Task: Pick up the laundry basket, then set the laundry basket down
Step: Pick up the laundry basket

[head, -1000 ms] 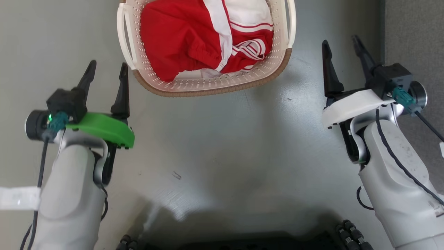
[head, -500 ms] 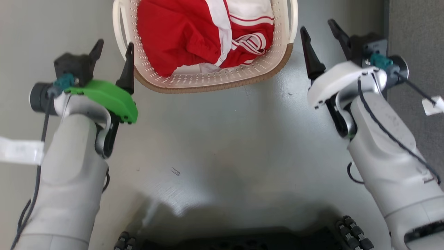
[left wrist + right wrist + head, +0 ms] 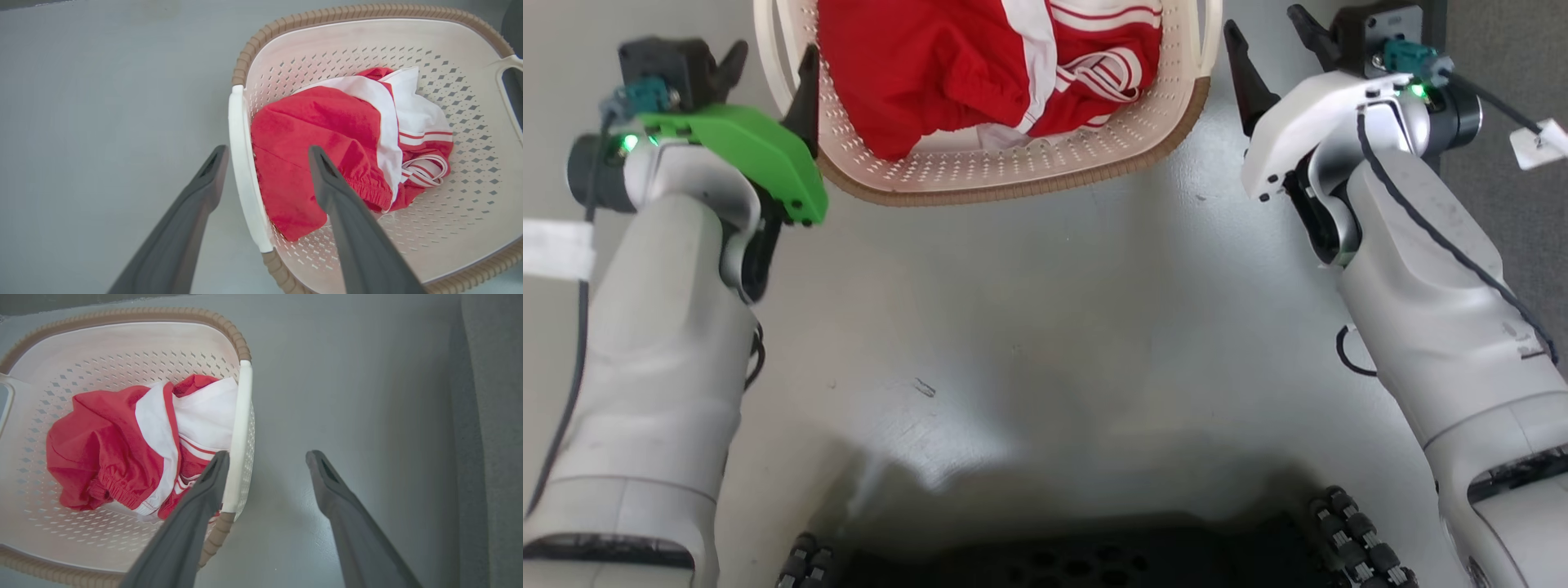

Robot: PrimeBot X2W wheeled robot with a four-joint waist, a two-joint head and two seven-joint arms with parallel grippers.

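Nearest, along the bottom edge of the head view: the robot's dark perforated base (image 3: 1062, 567), ribbed black wheels (image 3: 1352, 539) at its corners, on a smooth grey floor (image 3: 1045, 310) marked by one small dark scuff (image 3: 923, 388). Next up, the pale left forearm (image 3: 662, 343) and right forearm (image 3: 1445, 327), each trailing a black cable. On the left cable, a white tag (image 3: 556, 249), too blurred to read; on the right cable, a second white tag (image 3: 1539, 143) bearing a dark mark too small to make out. At the wrists, a green cover (image 3: 735, 147) on the left and a white cover (image 3: 1307, 106) on the right, each beside a teal plug and a lit green lamp. Then the left gripper (image 3: 774, 57) (image 3: 267, 150), spread wide astride the left handle (image 3: 765, 41) (image 3: 241, 163) of the laundry basket (image 3: 1013, 192) (image 3: 408, 245) (image 3: 61, 539): outer finger over bare floor, inner finger over the clothes (image 3: 931, 73) (image 3: 310, 134) (image 3: 90, 457), clamping nothing, contact with the handle impossible to tell. Likewise the right gripper (image 3: 1262, 18) (image 3: 267, 454), spread wide and clamping nothing, with the right handle (image 3: 1215, 41) (image 3: 241, 416) between its fingers in the right wrist view, close against the inner one. Farthest, between the two grippers and cut by the top edge of the head view, the laundry basket itself: cream, perforated, brown woven-look rim, resting on the floor, red-and-white clothes heaped inside. Down the right side, a strip of darker grey carpet (image 3: 1543, 245) (image 3: 490, 457).
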